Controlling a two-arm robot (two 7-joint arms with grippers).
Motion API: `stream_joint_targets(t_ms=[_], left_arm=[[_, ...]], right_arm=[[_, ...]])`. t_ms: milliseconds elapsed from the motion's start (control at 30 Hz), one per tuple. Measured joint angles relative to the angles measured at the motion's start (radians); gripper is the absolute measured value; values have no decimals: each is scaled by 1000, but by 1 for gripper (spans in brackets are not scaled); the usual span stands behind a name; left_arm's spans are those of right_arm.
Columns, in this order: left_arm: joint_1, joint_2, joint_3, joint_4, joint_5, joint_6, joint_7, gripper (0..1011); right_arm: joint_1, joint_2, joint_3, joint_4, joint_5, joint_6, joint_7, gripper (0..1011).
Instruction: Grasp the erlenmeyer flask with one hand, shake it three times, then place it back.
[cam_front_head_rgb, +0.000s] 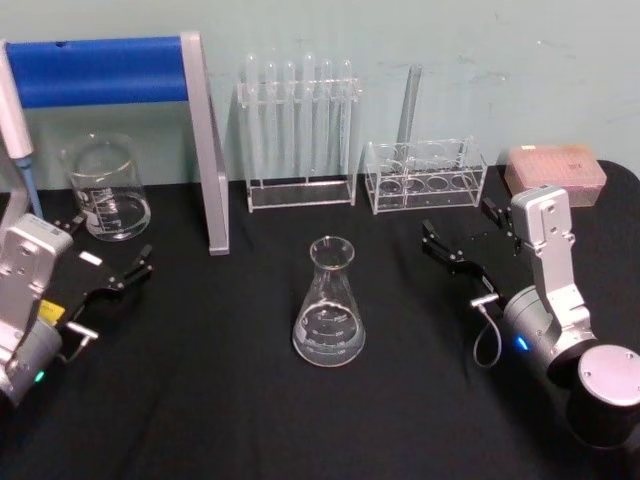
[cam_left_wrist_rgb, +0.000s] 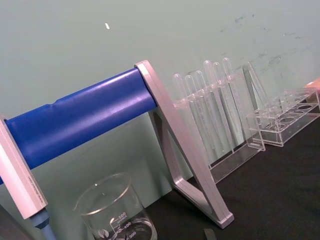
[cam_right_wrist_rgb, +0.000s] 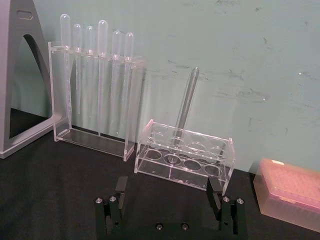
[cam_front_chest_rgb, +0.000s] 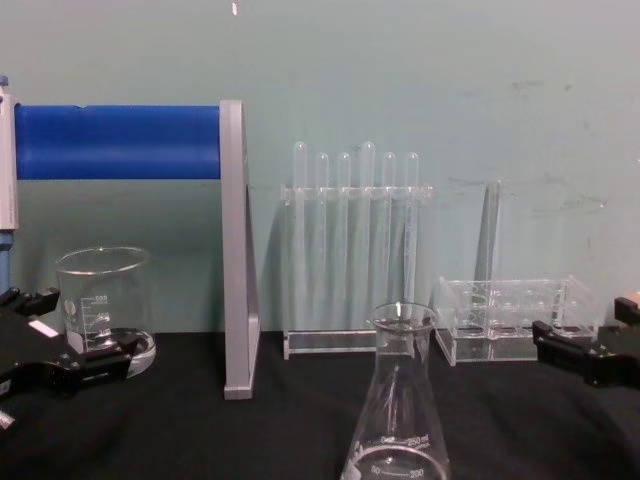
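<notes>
The erlenmeyer flask (cam_front_head_rgb: 329, 305) stands upright on the black table (cam_front_head_rgb: 230, 400), mid-way between my two arms; its neck and lip rise at the bottom of the chest view (cam_front_chest_rgb: 397, 400). My right gripper (cam_front_head_rgb: 462, 228) hovers to the flask's right and a little farther back, open with nothing between its fingers (cam_right_wrist_rgb: 167, 192) (cam_front_chest_rgb: 600, 335). It points toward the back racks. At the left, my left gripper (cam_front_head_rgb: 105, 248) is open and empty, just in front of a beaker (cam_front_chest_rgb: 60, 335). Neither gripper touches the flask.
A glass beaker (cam_front_head_rgb: 105, 188) sits at the back left beside a grey stand with a blue bar (cam_front_head_rgb: 205, 150). Behind the flask are a clear rack of test tubes and a low tube rack (cam_front_head_rgb: 425, 175) holding one tube. A pink box (cam_front_head_rgb: 555, 172) lies at the back right.
</notes>
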Motion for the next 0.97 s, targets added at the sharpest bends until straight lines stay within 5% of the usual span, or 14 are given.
stream_joint_targets(t_ms=[967], left_arm=[[0,0,0,0,0,0,0,1001]], right_arm=[[0,0,0,0,1,2,0,1000]])
